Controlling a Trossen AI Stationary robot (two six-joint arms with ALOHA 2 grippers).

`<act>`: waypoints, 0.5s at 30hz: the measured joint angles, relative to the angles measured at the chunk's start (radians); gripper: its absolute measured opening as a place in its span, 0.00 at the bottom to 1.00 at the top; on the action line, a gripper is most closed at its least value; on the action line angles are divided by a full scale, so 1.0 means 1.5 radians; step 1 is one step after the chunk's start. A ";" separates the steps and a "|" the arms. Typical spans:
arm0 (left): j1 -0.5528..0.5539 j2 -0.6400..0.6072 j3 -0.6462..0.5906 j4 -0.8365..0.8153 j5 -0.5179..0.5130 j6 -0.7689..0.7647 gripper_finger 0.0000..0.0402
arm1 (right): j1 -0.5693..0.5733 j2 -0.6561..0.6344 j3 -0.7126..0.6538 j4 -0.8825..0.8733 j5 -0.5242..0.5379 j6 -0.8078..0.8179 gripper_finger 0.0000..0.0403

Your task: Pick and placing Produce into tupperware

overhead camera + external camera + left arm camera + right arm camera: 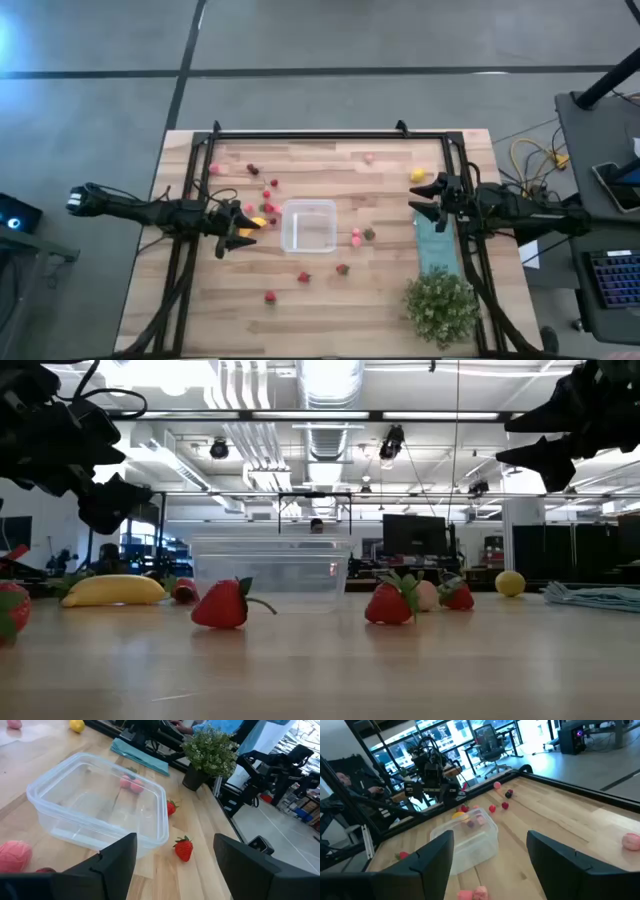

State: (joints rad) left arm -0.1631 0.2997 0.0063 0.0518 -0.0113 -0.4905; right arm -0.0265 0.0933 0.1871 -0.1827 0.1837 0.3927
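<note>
The clear tupperware (308, 226) (95, 805) (470, 840) sits on its base mid-table with nothing inside. Red and pink berries (268, 194) (222, 605) lie scattered around it. A yellow banana piece (258, 222) (100, 590) lies at its left side, and a lemon (417, 175) (510, 582) lies far right. My left gripper (243, 230) (175, 840) hovers open above the table just left of the banana and box. My right gripper (420, 199) (490, 837) hovers open, high, right of the box near the lemon.
A green potted plant (440, 305) (210, 750) stands at the near right corner. A folded teal cloth (435, 240) (595, 595) lies beside it under the right arm. A black frame rail (300, 135) borders the table. Bare wood lies near the box's near side.
</note>
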 joint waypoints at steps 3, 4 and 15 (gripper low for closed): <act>0.000 0.000 0.000 0.000 0.000 0.000 0.62 | 0.000 0.000 0.000 0.000 0.000 0.000 0.61; 0.000 0.000 0.000 0.000 0.000 0.000 0.62 | 0.000 0.000 0.000 0.000 0.000 0.000 0.61; 0.000 0.000 0.000 0.000 0.000 0.000 0.62 | 0.000 0.000 0.000 0.000 0.000 0.000 0.61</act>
State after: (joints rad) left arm -0.1635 0.3000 0.0063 0.0521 -0.0109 -0.4904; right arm -0.0265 0.0933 0.1871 -0.1827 0.1837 0.3927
